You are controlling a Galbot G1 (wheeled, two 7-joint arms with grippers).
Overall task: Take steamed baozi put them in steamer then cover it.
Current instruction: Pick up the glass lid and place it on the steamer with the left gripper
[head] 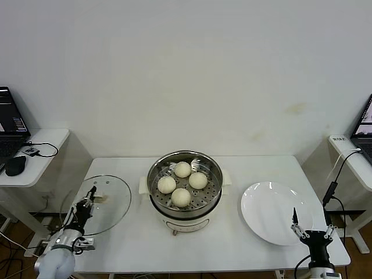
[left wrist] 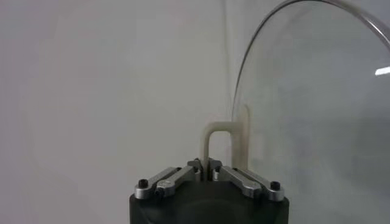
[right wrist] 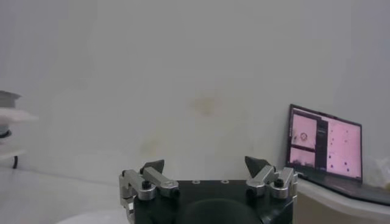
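Four cream-white baozi (head: 182, 183) sit on the perforated tray inside the shiny steamer (head: 185, 206) at the table's middle. The clear glass cover (head: 107, 210) is at the table's left, tilted. My left gripper (head: 89, 202) is shut on the cover's cream-white handle (left wrist: 210, 141), its jaws pinching one leg of the handle; the glass (left wrist: 317, 109) fills the side of the left wrist view. My right gripper (head: 311, 231) is open and empty, near the table's front right edge, by the white plate (head: 270, 212).
Small side tables stand left (head: 40, 157) and right (head: 354, 160) of the work table, with laptops and cables. A black mouse (head: 15, 165) lies on the left one. A laptop screen (right wrist: 325, 143) shows in the right wrist view.
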